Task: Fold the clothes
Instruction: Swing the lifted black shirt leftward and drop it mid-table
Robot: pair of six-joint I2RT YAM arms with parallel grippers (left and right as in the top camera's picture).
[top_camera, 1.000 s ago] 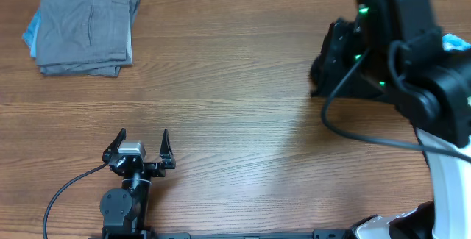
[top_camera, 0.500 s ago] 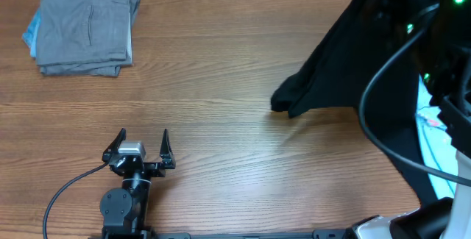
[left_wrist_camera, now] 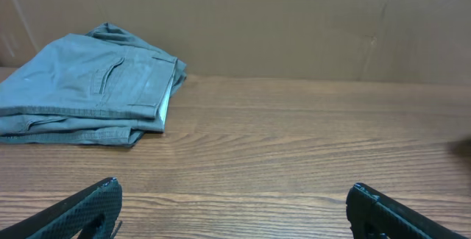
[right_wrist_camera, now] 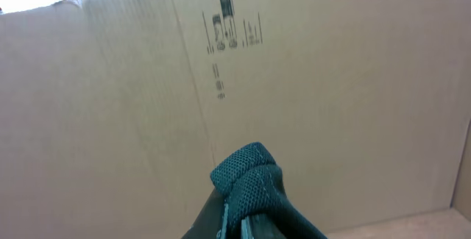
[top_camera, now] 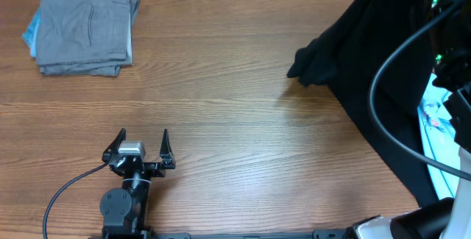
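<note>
A black garment (top_camera: pixel 368 70) of the clothes hangs from the upper right and drapes down over the table's right side, its loose corner (top_camera: pixel 303 66) near the wood. In the right wrist view my right gripper (right_wrist_camera: pixel 246 198) is shut on a bunched fold of dark knit fabric (right_wrist_camera: pixel 246 167), held up in front of a cardboard wall. A folded grey pile (top_camera: pixel 85 26) of clothes lies at the far left, also in the left wrist view as the grey pile (left_wrist_camera: pixel 88 84). My left gripper (top_camera: pixel 143 137) rests near the front edge, open and holding nothing, its fingertips (left_wrist_camera: pixel 96 202) far apart.
A cardboard wall (left_wrist_camera: pixel 294 26) runs along the table's far side. A light blue cloth edge (top_camera: pixel 30 31) peeks from under the grey pile. A light blue patterned item (top_camera: pixel 438 118) and a black cable (top_camera: pixel 383 125) sit at the right. The wooden table (top_camera: pixel 221 121) spans the middle.
The right arm rose toward the upper right, lifting the black garment so it hangs spread out. Its loose corner swung left, then back right. The left arm stayed still.
</note>
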